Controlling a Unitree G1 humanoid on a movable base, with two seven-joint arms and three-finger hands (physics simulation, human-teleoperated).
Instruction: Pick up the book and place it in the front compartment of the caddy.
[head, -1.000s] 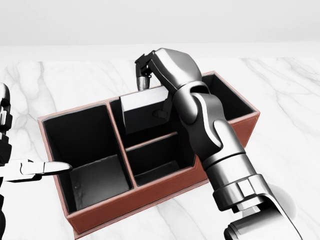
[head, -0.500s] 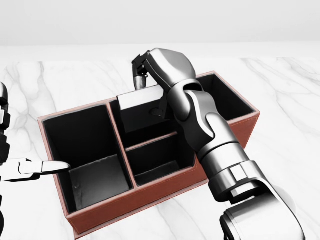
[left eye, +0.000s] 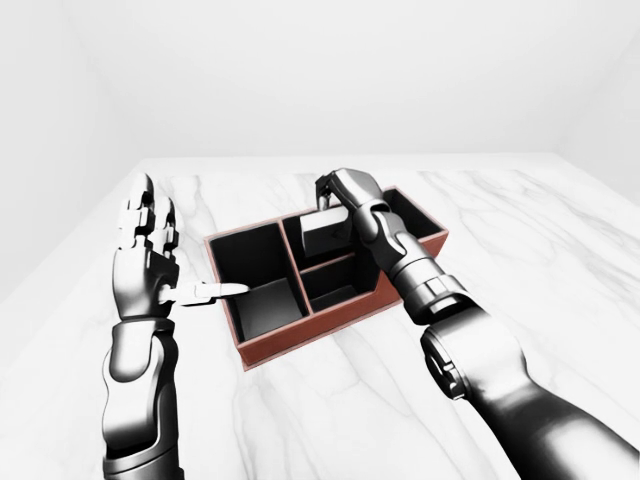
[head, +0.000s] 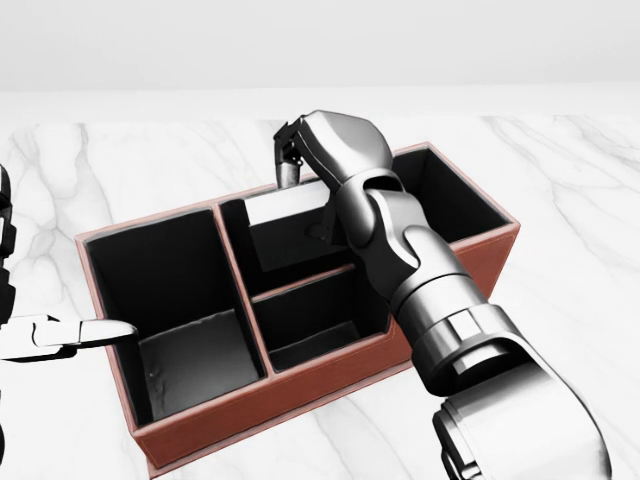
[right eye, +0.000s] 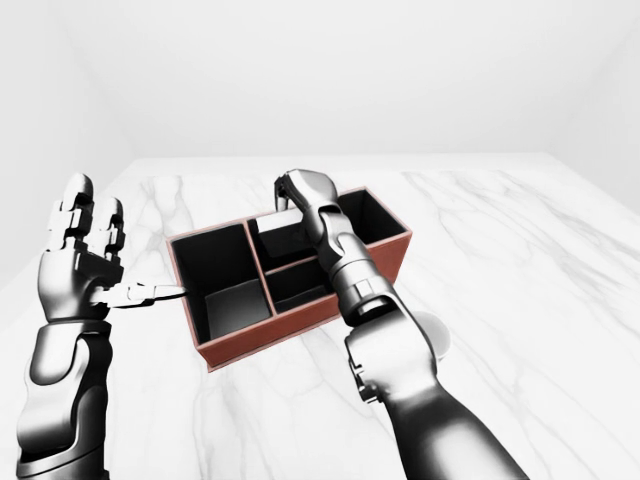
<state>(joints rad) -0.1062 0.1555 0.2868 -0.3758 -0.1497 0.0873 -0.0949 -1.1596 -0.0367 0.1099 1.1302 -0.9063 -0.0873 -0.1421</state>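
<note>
Right hand (head: 300, 150): fingers curled over the top edge of the book (head: 285, 225), gripping it; the contact is partly hidden behind the wrist. The book stands tilted inside the caddy (head: 300, 385), in the upper middle compartment in the head view, its lower end out of sight. Left hand (left eye: 150, 250): fingers spread, one finger resting at the caddy's left wall. The caddy stands on the table (head: 580, 180).

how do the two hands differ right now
The right hand reaches over the caddy, fingers curled on the book in its upper middle compartment. The left hand is raised beside the caddy's left wall, fingers spread, holding nothing. Both are grey three-finger hands.
</note>
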